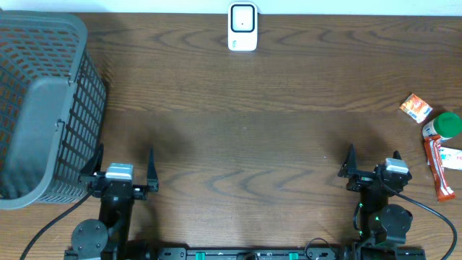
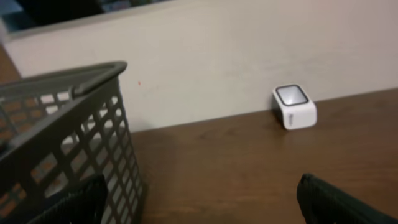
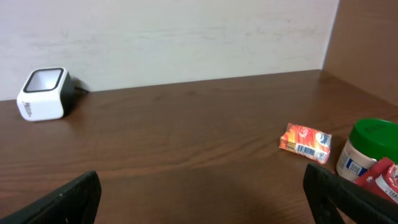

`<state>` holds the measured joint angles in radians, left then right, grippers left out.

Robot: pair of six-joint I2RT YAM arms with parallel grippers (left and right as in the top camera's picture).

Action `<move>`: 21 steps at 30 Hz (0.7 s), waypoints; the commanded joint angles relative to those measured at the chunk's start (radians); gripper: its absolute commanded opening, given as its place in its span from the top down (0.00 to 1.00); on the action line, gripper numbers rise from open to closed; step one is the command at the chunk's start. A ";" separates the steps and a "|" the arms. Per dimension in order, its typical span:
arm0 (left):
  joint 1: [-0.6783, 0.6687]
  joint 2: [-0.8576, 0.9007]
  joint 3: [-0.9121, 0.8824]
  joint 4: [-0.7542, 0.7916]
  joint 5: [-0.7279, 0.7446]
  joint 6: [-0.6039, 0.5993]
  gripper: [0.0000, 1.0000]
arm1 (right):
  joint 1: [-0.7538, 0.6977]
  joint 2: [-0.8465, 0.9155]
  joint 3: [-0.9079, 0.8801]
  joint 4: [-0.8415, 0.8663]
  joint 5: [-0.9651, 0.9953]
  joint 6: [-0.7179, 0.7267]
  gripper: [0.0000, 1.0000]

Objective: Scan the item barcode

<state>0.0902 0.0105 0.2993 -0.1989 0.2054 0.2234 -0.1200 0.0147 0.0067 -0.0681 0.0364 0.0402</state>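
The dark brown wood-grain bench carries everything. On its left side stands a grey plastic lattice basket, tall-walled, its near corner just beside the left arm.

The left hand sits at the near edge of the bench, its fingers spread wide with nothing between them; in its wrist view the basket wall fills the left side. The right hand is at the near edge on the other side, also spread wide and holding nothing.

A white box-shaped barcode scanner with a dark window stands at the middle of the far edge against the pale wall, well apart from both hands.

The goods lie in a cluster at the right edge of the bench. A red-and-white wrapped bar lies lengthwise, nearest the right hand. At the bar's far end is a white jar with a green lid. Beyond the jar lies a small orange packet, apart from it, and the right wrist view shows a printed barcode on the packet's upper face.
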 commanded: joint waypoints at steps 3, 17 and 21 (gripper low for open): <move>-0.021 -0.009 -0.149 0.182 -0.096 -0.104 0.02 | 0.014 -0.008 -0.001 -0.003 -0.001 -0.012 0.01; -0.070 -0.010 -0.295 0.123 -0.225 -0.167 0.02 | 0.014 -0.008 -0.001 -0.003 -0.001 -0.012 0.01; -0.065 -0.010 -0.295 0.124 -0.220 -0.151 0.02 | 0.014 -0.008 -0.001 -0.003 -0.001 -0.012 0.01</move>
<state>0.0242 0.0101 0.0116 -0.0219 0.0269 0.0715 -0.1200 0.0147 0.0067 -0.0681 0.0364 0.0402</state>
